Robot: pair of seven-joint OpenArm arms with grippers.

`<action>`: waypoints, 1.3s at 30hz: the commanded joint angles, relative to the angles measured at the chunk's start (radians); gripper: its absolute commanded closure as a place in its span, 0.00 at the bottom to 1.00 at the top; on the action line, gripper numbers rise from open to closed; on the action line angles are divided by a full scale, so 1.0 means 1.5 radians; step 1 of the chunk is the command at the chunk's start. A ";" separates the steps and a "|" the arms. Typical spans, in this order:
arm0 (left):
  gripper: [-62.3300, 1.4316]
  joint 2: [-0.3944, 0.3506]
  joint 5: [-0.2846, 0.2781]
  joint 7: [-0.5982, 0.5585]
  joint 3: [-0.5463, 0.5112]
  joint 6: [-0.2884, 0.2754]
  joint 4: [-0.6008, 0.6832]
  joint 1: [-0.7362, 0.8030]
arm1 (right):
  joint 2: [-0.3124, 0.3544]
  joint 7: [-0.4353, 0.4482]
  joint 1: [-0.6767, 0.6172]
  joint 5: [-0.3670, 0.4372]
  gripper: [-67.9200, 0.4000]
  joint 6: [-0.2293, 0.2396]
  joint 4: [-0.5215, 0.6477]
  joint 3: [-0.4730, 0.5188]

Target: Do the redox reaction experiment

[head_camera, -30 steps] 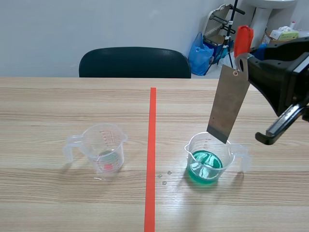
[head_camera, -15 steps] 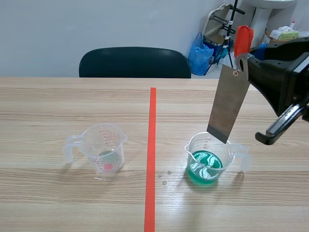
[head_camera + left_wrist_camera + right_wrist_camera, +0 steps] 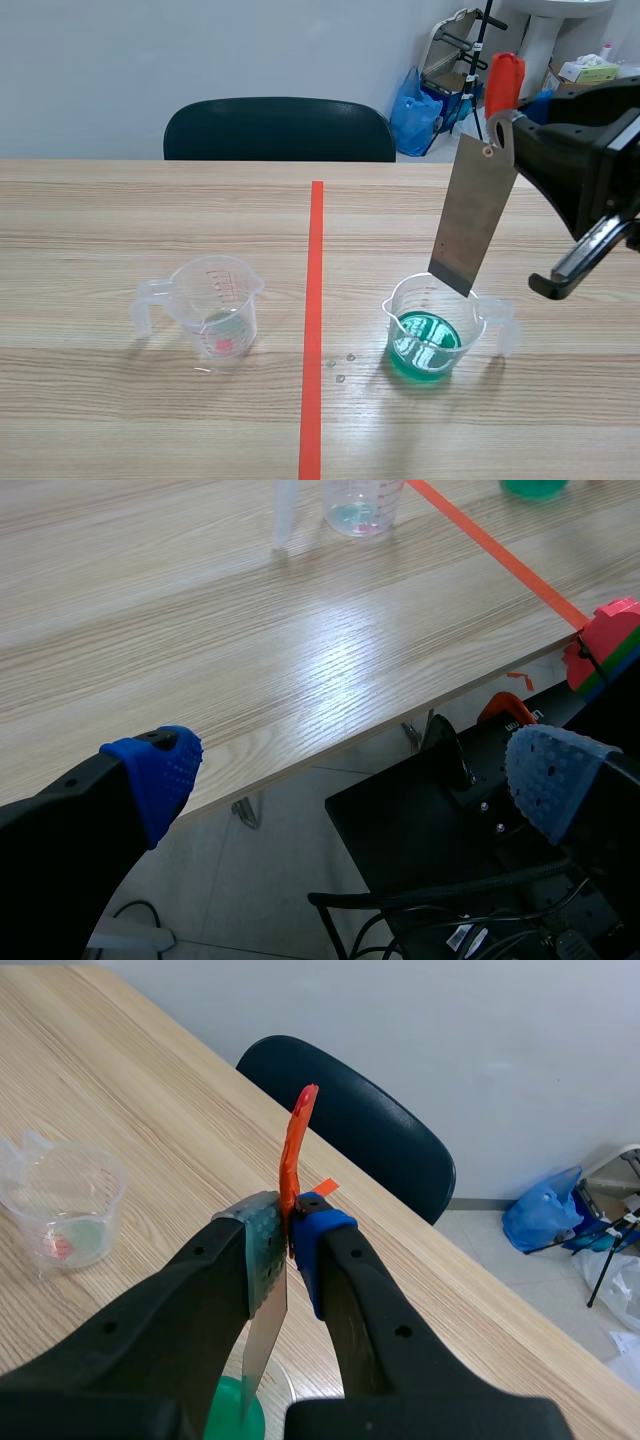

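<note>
Scene view: the right gripper point(image 3: 507, 128) is clenched on the metal plate point(image 3: 473, 215), which hangs tilted, its lower corner over the beaker of green liquid point(image 3: 428, 335). At nine o'clock of that beaker, across the tape line, stands the clear beaker point(image 3: 215, 312), well apart.

Left wrist view: the left gripper point(image 3: 350, 780) is released, pads spread wide, off the table edge point(image 3: 330, 745). The clear beaker point(image 3: 362, 504) stands far ahead at twelve o'clock.

Right wrist view: the right gripper point(image 3: 283, 1250) grasps the metal plate point(image 3: 262, 1345) just under its orange handle point(image 3: 294, 1165). The clear beaker point(image 3: 60, 1210) sits at ten o'clock.
</note>
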 commanded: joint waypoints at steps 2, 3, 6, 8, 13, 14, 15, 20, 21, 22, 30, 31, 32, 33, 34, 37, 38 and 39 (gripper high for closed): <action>0.00 0.003 -0.002 -0.011 -0.002 -0.002 0.007 0.001 | 0.008 0.014 0.006 0.007 0.97 -0.004 0.013 0.006; 0.00 0.003 -0.002 -0.011 -0.002 -0.002 0.007 0.001 | 0.008 0.014 0.006 0.007 0.97 -0.004 0.013 0.006; 0.00 0.003 -0.002 -0.011 -0.002 -0.002 0.007 0.001 | 0.008 0.014 0.006 0.007 0.97 -0.004 0.013 0.006; 0.00 0.003 -0.002 -0.011 -0.002 -0.002 0.007 0.001 | 0.008 0.014 0.006 0.007 0.97 -0.004 0.013 0.006; 0.00 0.003 -0.002 -0.011 -0.002 -0.002 0.007 0.001 | 0.008 0.014 0.006 0.007 0.97 -0.004 0.013 0.006; 0.00 0.003 -0.002 -0.011 -0.002 -0.002 0.007 0.001 | 0.008 0.014 0.006 0.007 0.97 -0.004 0.013 0.006; 0.00 0.003 -0.002 -0.011 -0.002 -0.002 0.007 0.001 | 0.008 0.014 0.006 0.007 0.97 -0.004 0.013 0.006; 0.00 0.003 -0.002 -0.011 -0.002 -0.002 0.007 0.001 | 0.008 0.014 0.006 0.007 0.97 -0.004 0.013 0.006; 0.00 0.003 -0.002 -0.011 -0.002 -0.002 0.007 0.001 | 0.008 0.014 0.006 0.007 0.97 -0.004 0.013 0.006; 0.00 0.003 -0.002 -0.011 -0.002 -0.002 0.007 0.001 | 0.008 0.014 0.006 0.007 0.97 -0.004 0.013 0.006; 0.00 0.003 -0.002 -0.011 -0.002 -0.002 0.007 0.001 | 0.008 0.014 0.008 0.007 0.97 -0.004 0.013 0.006; 0.00 0.003 -0.002 -0.011 -0.002 -0.002 0.007 0.001 | 0.009 0.014 0.008 0.007 0.97 -0.004 0.013 0.006; 0.00 0.003 -0.002 -0.011 -0.002 -0.002 0.007 0.001 | 0.009 0.014 0.008 0.007 0.97 -0.004 0.013 0.006; 0.00 0.003 -0.002 -0.011 -0.002 -0.002 0.007 0.001 | 0.009 0.014 0.008 0.007 0.97 -0.004 0.013 0.006; 0.00 0.003 -0.002 -0.011 -0.002 -0.002 0.007 0.001 | 0.009 0.014 0.008 0.007 0.97 -0.004 0.013 0.006; 0.00 0.003 -0.002 -0.011 -0.002 -0.002 0.007 0.001 | 0.009 0.015 0.008 0.007 0.97 -0.001 0.013 0.005; 0.00 0.003 -0.002 -0.011 -0.002 -0.002 0.007 0.001 | 0.009 0.015 0.011 0.007 0.97 0.001 0.013 0.005; 0.00 0.003 -0.002 -0.011 -0.002 -0.002 0.007 0.001 | 0.009 0.015 0.013 0.007 0.97 0.009 0.013 0.003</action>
